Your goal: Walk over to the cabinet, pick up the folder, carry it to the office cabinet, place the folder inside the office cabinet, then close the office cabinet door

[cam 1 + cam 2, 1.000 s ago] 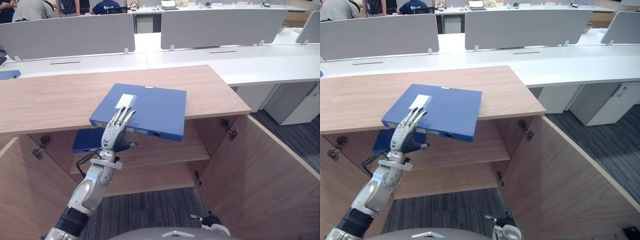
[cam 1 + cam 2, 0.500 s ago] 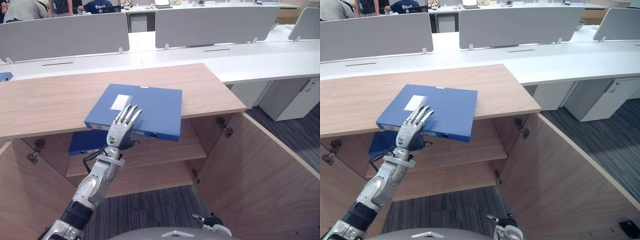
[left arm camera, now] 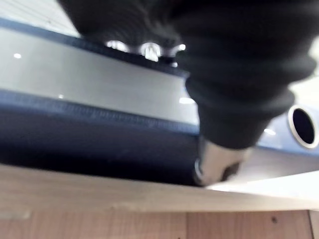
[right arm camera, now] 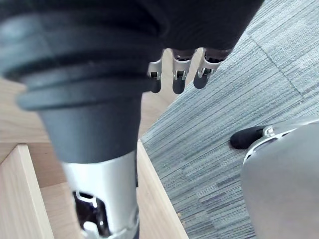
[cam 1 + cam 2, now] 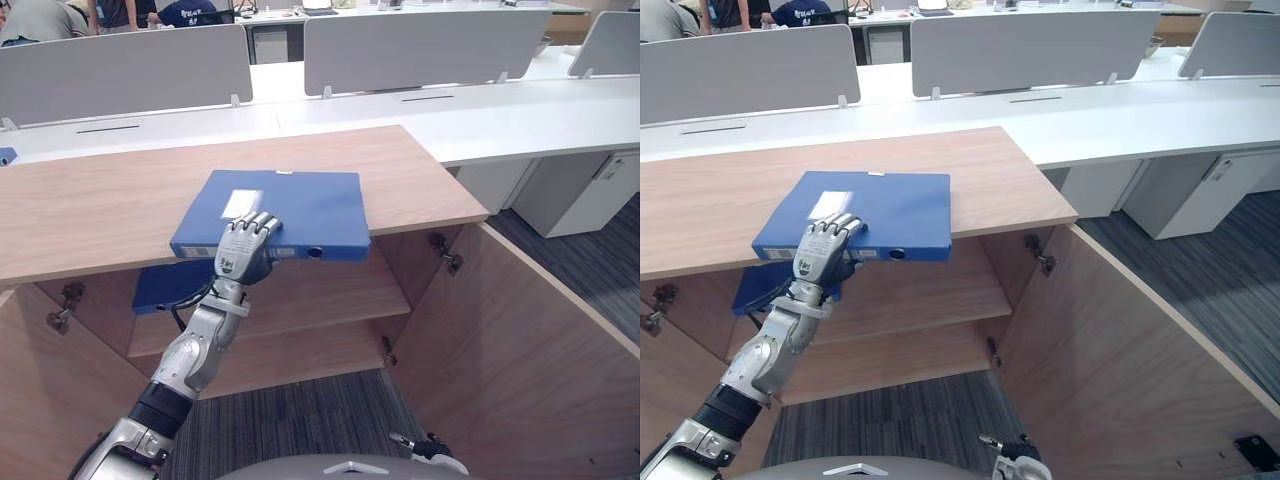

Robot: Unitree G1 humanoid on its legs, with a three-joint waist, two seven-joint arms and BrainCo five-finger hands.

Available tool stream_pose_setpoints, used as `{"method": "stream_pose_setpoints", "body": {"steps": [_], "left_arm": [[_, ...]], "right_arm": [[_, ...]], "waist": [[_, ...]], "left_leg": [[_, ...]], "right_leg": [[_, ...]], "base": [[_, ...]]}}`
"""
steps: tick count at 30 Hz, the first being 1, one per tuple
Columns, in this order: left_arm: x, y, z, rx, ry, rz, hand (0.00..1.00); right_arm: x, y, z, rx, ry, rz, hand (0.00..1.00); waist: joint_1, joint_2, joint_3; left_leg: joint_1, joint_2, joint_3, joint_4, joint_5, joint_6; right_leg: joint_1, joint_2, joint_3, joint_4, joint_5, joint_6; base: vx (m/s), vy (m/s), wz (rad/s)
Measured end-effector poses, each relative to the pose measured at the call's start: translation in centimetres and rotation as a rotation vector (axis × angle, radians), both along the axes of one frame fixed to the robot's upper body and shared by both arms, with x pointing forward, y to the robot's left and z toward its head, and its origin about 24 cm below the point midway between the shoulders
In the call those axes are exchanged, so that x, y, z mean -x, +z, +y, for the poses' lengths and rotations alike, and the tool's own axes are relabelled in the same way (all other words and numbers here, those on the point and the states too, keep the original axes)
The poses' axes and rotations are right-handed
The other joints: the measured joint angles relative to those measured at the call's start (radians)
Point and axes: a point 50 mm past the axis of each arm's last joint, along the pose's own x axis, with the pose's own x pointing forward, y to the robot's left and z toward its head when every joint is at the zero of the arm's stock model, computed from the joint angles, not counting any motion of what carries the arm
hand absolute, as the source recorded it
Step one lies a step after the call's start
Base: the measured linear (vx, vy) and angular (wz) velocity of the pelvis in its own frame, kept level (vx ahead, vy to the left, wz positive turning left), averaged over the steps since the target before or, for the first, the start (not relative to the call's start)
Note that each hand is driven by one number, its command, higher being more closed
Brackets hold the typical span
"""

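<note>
— Progress so far?
— Nearest, right hand [image 4: 178, 74] low beside the open door [image 5: 520, 340], fingers hanging loose, nothing held. Further up, left hand [image 5: 243, 250] curled over the folder [image 5: 300, 205] at its near edge, thumb against the spine.
— Lifted?
— Seemingly not: flat on the cabinet top [image 5: 100, 215], overhanging its front edge. Pending: lift, carry, place inside, shut door.
</note>
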Motion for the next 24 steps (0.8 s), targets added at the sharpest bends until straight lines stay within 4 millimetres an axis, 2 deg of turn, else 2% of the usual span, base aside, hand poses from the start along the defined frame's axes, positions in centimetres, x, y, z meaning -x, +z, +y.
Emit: {"method": "stream_pose_setpoints", "body": {"steps": [6,17,19,24], "left_arm": [[-0.1,0.8,1.1,0.068,0.068,-0.035,1.0],[3.9,3.9,3.5,0.441,0.174,-0.204,1.0],[4.6,4.6,4.0,0.528,0.195,-0.249,1.0],[6.9,6.1,4.8,0.753,0.234,-0.361,1.0]], "right_arm": [[0.0,0.0,0.0,-0.001,0.0,0.0,0.0],[0.0,0.3,0.6,0.009,0.036,-0.042,0.0],[-0.4,0.6,0.6,0.015,0.034,-0.079,0.0],[-2.3,1.8,2.8,-0.015,0.021,-0.218,0.0]], "waist": [[0.0,-0.001,0.0],[0.018,-0.006,0.0],[0.023,-0.007,0.0],[0.034,-0.009,0.0]], "left_leg": [[0.0,-0.002,0.011,0.0,-0.002,0.002],[-0.004,0.001,0.011,0.0,-0.002,0.002],[-0.007,0.001,0.011,0.0,-0.001,0.002],[-0.018,0.001,0.01,0.0,0.004,0.007]], "right_leg": [[0.005,-0.001,0.008,-0.016,0.011,-0.006],[-0.008,-0.002,0.013,0.006,0.01,0.001],[-0.019,-0.002,0.016,0.022,0.004,0.001],[-0.037,-0.002,0.016,0.037,0.004,0.001]], "base": [[0.0,0.003,-0.05],[0.0,0.0,0.0],[-0.02,-0.004,-0.01],[-0.02,-0.002,0.0]]}}
